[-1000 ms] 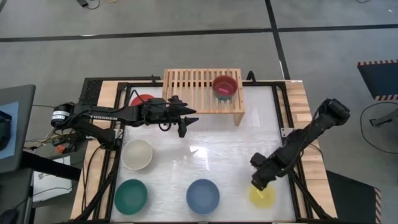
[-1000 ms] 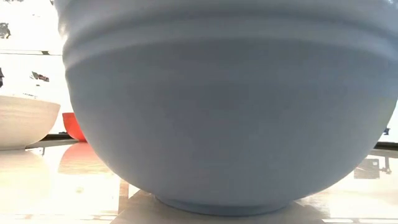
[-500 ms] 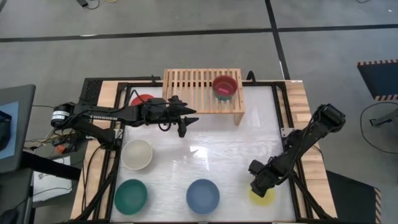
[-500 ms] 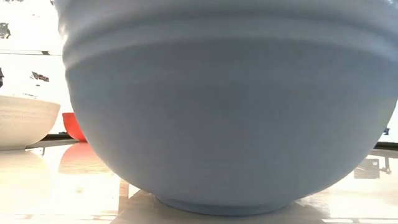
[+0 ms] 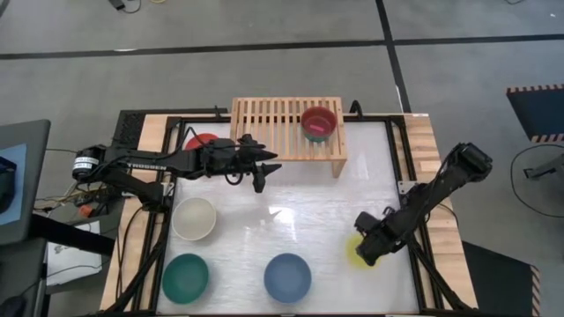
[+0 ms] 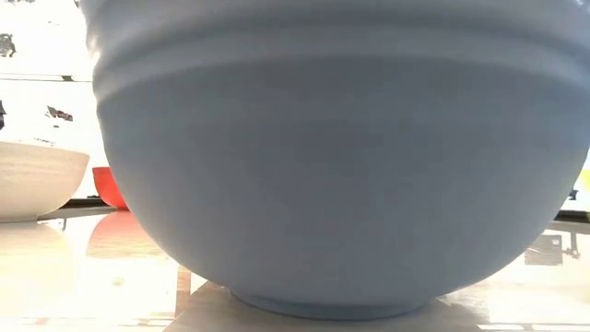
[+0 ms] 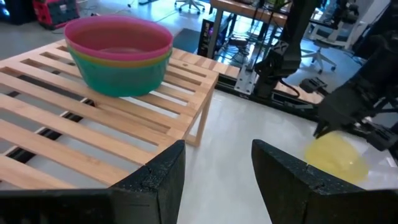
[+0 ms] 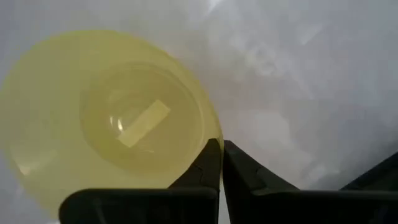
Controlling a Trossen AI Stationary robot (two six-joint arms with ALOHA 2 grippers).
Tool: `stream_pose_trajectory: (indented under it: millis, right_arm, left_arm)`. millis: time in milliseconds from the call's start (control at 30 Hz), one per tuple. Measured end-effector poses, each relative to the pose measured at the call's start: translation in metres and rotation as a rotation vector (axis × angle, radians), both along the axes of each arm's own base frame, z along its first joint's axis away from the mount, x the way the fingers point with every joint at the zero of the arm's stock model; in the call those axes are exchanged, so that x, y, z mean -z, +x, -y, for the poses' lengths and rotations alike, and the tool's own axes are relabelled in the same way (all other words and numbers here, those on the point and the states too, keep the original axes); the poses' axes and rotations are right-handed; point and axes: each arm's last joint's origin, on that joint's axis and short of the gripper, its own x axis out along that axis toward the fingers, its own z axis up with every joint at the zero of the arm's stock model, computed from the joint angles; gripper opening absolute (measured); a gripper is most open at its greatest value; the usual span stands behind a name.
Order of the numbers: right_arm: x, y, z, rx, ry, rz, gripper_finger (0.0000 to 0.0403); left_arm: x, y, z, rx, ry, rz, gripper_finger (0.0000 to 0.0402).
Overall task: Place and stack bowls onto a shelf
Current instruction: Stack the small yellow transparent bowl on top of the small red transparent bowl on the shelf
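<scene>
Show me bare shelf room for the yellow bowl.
The shelf is bare across its left and middle slats; only the stacked small bowls fill its right end. The left gripper hovers open just in front of the free part. The right gripper is shut on the yellow bowl.

Your two arms are dark, jointed machines: the left arm [image 5: 167,163] carries white lettering along its link, and each ends in black wedge-shaped fingers [image 7: 155,180].
</scene>
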Motion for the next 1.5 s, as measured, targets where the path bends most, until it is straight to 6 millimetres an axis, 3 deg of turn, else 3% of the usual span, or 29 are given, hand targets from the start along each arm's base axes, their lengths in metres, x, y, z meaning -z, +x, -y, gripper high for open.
stream_pose_trajectory:
  millis: [267,667,833,1167,1500]
  right_arm:
    - [-0.036,0.002,0.035,0.067,-0.040,0.166,0.0023]
    - [-0.127,0.031,0.077,0.093,-0.370,0.401,0.0023]
    - [-0.154,0.044,0.096,0.139,-0.535,0.457,0.0023]
    - [-0.189,0.066,0.118,0.174,-0.788,0.546,0.0023]
    - [-0.214,0.077,0.136,0.250,-1.051,0.595,0.0025]
  left_arm:
    - [-0.010,0.006,-0.001,-0.019,-0.008,0.022,0.0169]
    - [-0.029,0.054,-0.005,0.009,-0.026,-0.103,0.0169]
    - [-0.057,0.064,-0.007,0.001,-0.004,-0.128,0.0169]
    - [-0.095,0.059,-0.009,-0.083,0.060,-0.083,0.0169]
    - [-0.100,0.059,-0.011,-0.161,0.081,-0.061,0.0169]
